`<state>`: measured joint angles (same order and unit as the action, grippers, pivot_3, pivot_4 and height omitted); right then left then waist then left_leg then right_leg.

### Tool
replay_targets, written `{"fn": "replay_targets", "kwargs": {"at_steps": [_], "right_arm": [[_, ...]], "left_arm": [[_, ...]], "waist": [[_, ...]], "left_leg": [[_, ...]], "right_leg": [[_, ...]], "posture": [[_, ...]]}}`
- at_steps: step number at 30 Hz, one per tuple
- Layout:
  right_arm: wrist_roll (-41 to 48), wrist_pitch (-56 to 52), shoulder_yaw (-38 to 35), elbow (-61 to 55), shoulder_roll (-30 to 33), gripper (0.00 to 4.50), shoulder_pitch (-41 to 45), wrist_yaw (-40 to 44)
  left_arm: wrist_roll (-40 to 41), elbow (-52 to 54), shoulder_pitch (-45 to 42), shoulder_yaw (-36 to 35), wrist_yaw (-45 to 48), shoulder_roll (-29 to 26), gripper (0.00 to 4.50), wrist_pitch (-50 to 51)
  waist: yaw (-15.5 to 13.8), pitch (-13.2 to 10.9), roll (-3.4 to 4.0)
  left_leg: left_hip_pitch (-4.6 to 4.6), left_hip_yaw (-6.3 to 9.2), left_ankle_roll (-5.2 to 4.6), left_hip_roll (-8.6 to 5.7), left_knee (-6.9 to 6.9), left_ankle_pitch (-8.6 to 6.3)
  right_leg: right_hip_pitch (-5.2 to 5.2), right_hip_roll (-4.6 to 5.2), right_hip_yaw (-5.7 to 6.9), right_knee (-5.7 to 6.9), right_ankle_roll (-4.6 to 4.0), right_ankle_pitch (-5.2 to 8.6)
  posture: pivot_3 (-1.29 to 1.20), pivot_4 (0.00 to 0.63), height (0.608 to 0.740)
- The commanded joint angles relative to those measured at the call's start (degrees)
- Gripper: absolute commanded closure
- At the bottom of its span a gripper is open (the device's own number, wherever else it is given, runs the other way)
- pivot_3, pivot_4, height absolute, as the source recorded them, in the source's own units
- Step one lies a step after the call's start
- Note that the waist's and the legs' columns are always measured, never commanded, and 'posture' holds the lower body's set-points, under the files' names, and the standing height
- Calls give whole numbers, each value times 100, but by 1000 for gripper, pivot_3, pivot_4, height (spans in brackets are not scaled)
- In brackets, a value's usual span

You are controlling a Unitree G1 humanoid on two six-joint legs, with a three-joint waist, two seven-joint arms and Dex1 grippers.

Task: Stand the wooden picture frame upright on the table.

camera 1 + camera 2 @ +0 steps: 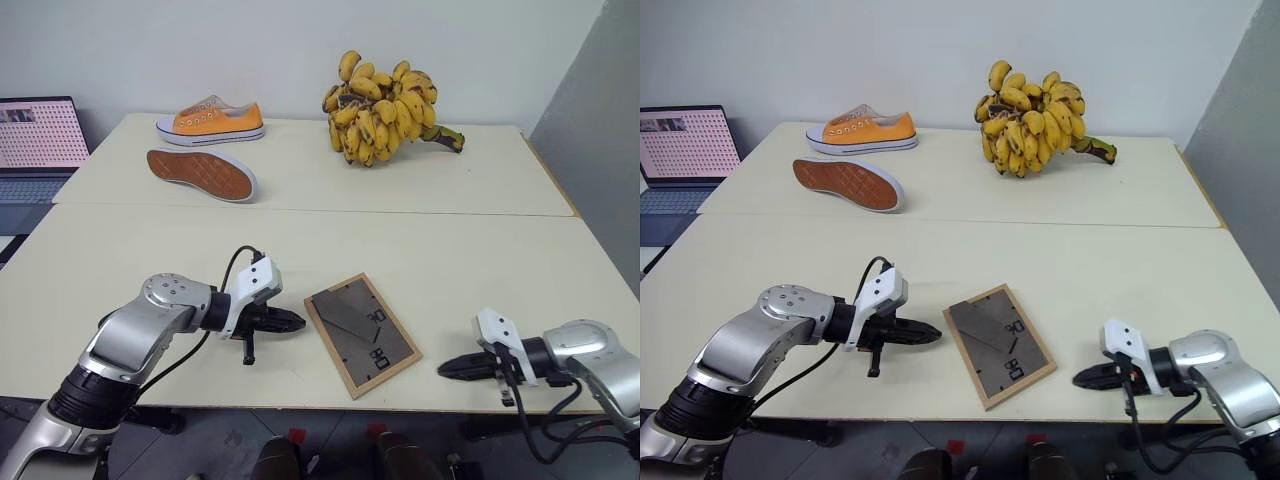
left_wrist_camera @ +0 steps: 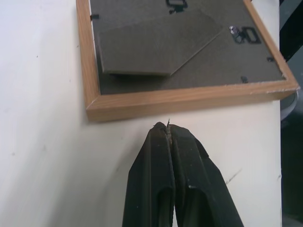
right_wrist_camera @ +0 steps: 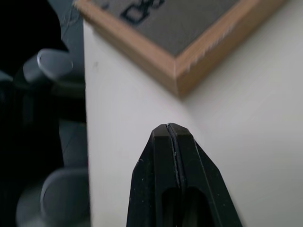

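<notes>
My left gripper (image 1: pixel 298 321) was pressed together just beside the wooden picture frame (image 1: pixel 361 334), not touching it. The frame lay flat, back up, near the bench's (image 1: pixel 420 250) front edge, between that and my right gripper (image 1: pixel 445 369), also closed, empty.

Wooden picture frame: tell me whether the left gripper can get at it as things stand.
Probably yes. The wooden picture frame lies flat, back up, on the table, and the left gripper points at its near long edge with only bare tabletop between. Its fingers are shut, so they must open first.
</notes>
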<state>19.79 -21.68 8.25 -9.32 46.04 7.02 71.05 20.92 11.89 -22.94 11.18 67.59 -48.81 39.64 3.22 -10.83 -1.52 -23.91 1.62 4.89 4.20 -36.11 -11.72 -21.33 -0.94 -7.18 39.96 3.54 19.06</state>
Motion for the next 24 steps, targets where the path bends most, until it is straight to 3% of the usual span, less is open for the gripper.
{"fn": "replay_targets", "kwargs": {"at_steps": [1, 15, 24], "right_arm": [[87, -202, 63, -182, -212, 4498, 259, -179], [171, -507, 184, -80, -443, 4498, 696, -128], [138, -477, 94, 66, -448, 4498, 780, -180]], "left_arm": [[-146, -154, -171, 31, 107, -119, 4437, -164], [-428, -731, -575, 92, -363, 362, 4437, -108], [-548, -496, -417, 144, -129, 32, 4437, -162]], "waist": [[-1, 0, 0], [-8, 0, 0], [0, 0, 0]], "left_leg": [[-2, -1, 0, -1, 0, 0], [-3, 2, 0, 0, 0, 0], [-5, 2, 0, 0, 3, 0]], "right_leg": [[-1, 0, 0, -1, 0, 0], [-2, -1, 3, 2, -2, -1], [-5, -1, 4, 1, -23, -13]], "posture": [[0, 150, 740], [0, 150, 740], [0, 150, 740]]}}
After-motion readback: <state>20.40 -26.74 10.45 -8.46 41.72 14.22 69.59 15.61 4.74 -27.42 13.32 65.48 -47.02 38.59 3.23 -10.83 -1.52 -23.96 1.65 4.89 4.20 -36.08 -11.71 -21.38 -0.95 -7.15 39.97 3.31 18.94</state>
